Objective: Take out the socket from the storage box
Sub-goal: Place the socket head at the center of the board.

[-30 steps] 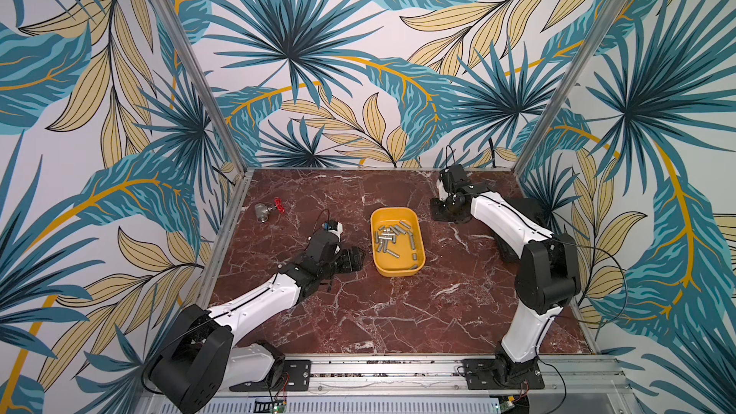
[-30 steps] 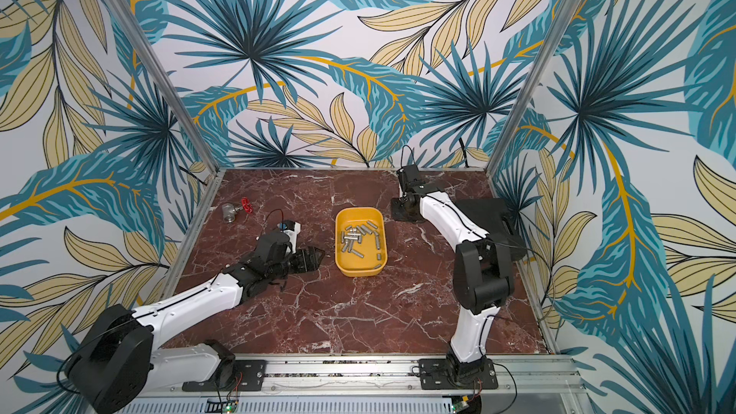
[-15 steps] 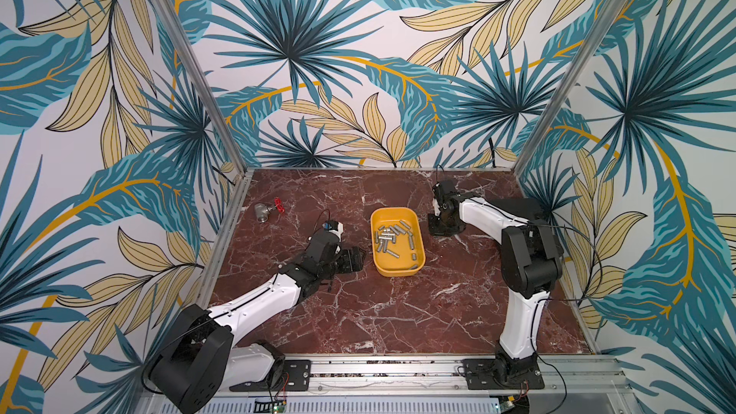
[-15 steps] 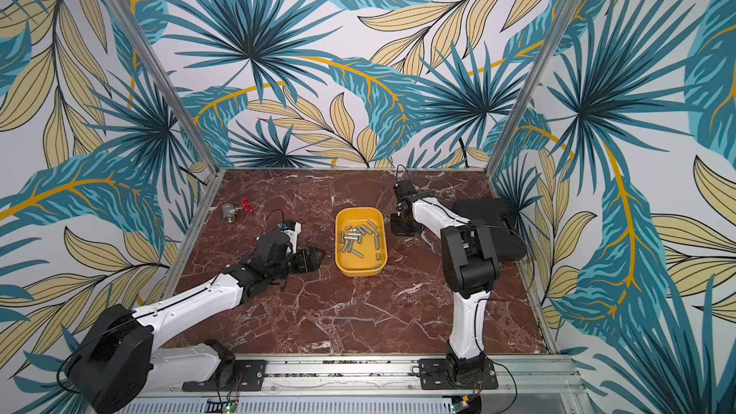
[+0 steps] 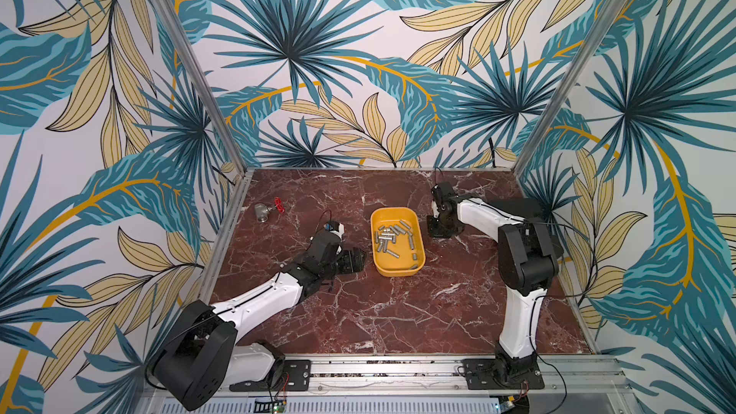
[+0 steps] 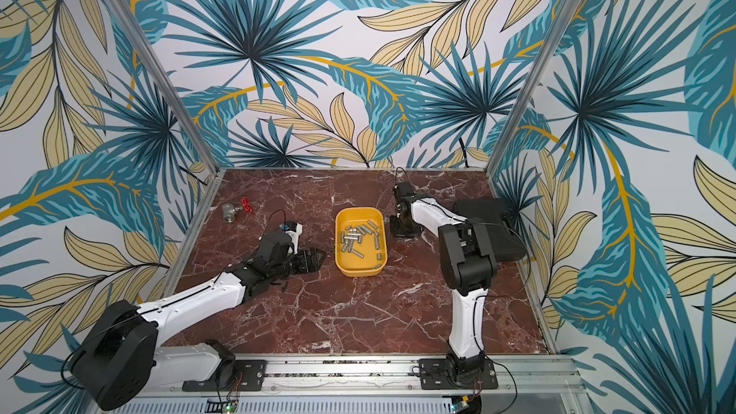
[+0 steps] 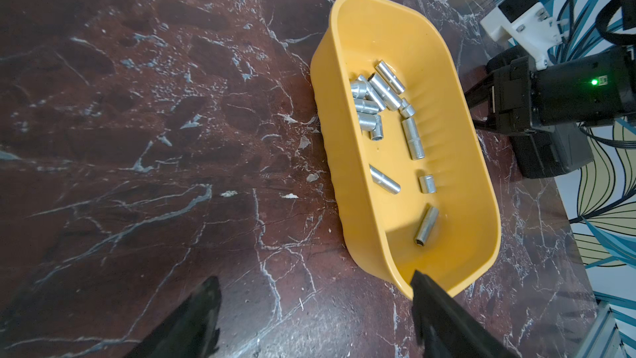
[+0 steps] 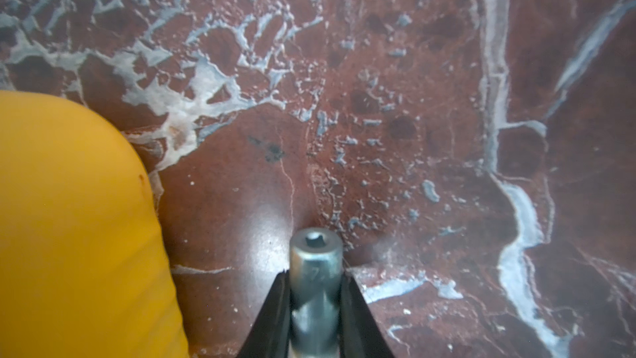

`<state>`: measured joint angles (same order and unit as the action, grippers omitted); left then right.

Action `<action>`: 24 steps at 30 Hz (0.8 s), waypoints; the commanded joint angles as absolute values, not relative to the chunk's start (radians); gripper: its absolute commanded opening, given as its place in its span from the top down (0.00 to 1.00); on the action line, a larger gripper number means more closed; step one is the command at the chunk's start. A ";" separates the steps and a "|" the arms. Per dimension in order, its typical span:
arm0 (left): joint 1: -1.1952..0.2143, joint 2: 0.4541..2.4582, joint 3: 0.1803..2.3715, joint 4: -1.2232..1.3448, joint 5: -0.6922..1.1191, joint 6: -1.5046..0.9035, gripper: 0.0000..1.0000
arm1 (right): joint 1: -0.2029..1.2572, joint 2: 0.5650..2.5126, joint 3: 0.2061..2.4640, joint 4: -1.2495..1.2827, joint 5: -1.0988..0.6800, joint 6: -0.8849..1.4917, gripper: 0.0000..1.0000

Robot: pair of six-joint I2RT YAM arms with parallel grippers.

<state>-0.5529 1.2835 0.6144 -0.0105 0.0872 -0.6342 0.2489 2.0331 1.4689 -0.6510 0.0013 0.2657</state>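
Since the right claw [image 8: 315,272] pinches the socket [image 8: 316,246], long axis along its fingers, outside the storage box [image 5: 398,269] at 3 o'clock, setting it on the table [image 5: 398,312] seems next; left claw [image 5: 353,262], at 9 o'clock, gapes wide.

One shallow yellow plastic tray with rounded corners [image 5: 398,270] is counted on the single red marbled counter [image 5: 398,312]. Inside the tray, eleven short silver metal sockets [image 7: 413,137] can be made out in the left wrist view. Seven are in an overlapping cluster, where the tally is less certain, and four lie singly. One further silver socket [image 8: 316,253] is counted outside the tray, pinched in the right claw [image 8: 316,273]. One silver valve with a red handle [image 5: 266,212] and one large black hard case [image 6: 494,225] are also counted. Two white-and-black robot arms [image 5: 263,300] are present, each carrying one claw, the other being the left claw [image 7: 315,278].
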 commanded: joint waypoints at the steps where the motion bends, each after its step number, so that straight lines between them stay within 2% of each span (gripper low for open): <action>1: -0.558 1.293 0.647 0.014 0.091 -0.627 0.11 | 0.247 2.050 1.467 -0.641 -0.012 0.281 0.82; 24: -0.565 1.331 0.680 -0.003 0.081 -0.611 0.11 | 0.247 2.063 1.456 -0.642 -0.033 0.277 0.79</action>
